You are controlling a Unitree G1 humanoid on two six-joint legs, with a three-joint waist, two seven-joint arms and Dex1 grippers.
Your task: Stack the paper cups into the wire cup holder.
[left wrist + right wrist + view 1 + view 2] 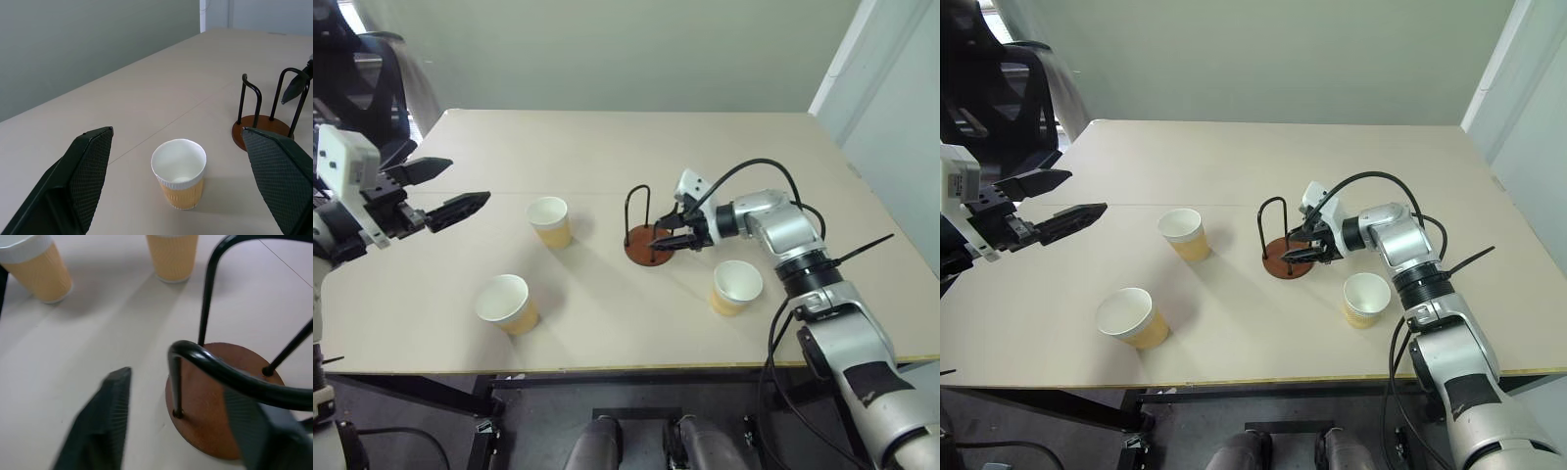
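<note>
Wire cup holder (pixel 647 243) stands mid-table (pixel 607 157). Right gripper (pixel 668 238) at its near wire loop, fingers straddling the wire, partly spread, not pressed on it. Left gripper (pixel 438 191) spread wide, above table's left edge. Three paper cups (pixel 550 221) (pixel 506 304) (pixel 735 287) upright, apart. No legible writing anywhere.

Surface: beige table (pixel 607 157), a thin seam line running across the top. Directly on it: wire cup holder (pixel 647 246), reddish-brown disc base flat on the top, two black loops upright, near the middle. Three paper cups stand upright, mouths up, all apart from the holder: one (pixel 550 221) to its left, one (pixel 506 304) nearer the front-left edge, one (pixel 735 287) to its front-right. Cups appear empty.
</note>
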